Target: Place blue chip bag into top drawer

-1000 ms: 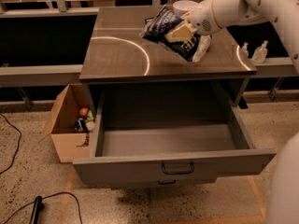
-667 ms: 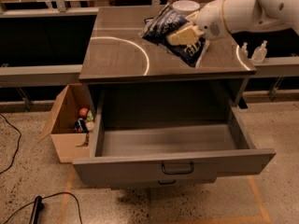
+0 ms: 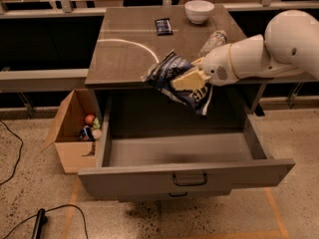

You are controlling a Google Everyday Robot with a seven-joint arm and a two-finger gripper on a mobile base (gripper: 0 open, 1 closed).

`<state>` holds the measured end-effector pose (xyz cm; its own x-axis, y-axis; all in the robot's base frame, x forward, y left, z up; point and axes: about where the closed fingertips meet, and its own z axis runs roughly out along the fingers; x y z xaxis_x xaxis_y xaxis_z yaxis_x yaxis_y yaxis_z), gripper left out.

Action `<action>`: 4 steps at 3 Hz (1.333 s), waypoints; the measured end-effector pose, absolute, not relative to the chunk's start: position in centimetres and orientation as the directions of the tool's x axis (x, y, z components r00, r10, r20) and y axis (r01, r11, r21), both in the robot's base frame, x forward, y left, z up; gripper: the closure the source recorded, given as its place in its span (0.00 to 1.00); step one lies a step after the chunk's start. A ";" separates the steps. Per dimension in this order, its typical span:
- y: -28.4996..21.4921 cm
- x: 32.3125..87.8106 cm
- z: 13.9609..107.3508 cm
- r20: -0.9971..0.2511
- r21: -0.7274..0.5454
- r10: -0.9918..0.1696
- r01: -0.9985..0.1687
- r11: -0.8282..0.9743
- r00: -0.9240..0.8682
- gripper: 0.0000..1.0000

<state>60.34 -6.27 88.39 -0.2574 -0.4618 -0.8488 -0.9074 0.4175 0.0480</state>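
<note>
- The grey counter (image 3: pixel 124 59) stands over the top drawer (image 3: pixel 129 177), which is pulled wide open.
- A cardboard box (image 3: pixel 70 156) sits on the floor just left of it.
- The blue chip bag (image 3: pixel 164 71) hangs in the air at the counter's front edge, seemingly above the drawer's back.
- The gripper (image 3: pixel 188 78) is clamped on the bag.
- A white bowl (image 3: pixel 199 11), a water bottle (image 3: pixel 213 40) and a small dark packet (image 3: pixel 163 26) lie on the counter behind it.

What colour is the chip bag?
Dark navy blue with white lettering, camera view. The claw holds the chip bag above the top drawer.
</note>
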 end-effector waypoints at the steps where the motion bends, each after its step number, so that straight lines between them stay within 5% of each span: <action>1: -6.0 59.6 87.0 -0.838 0.071 -0.469 -0.909 0.410 -0.278 1.00; 4: -6.4 55.6 82.3 -0.796 0.056 -0.538 -0.918 0.392 -0.278 1.00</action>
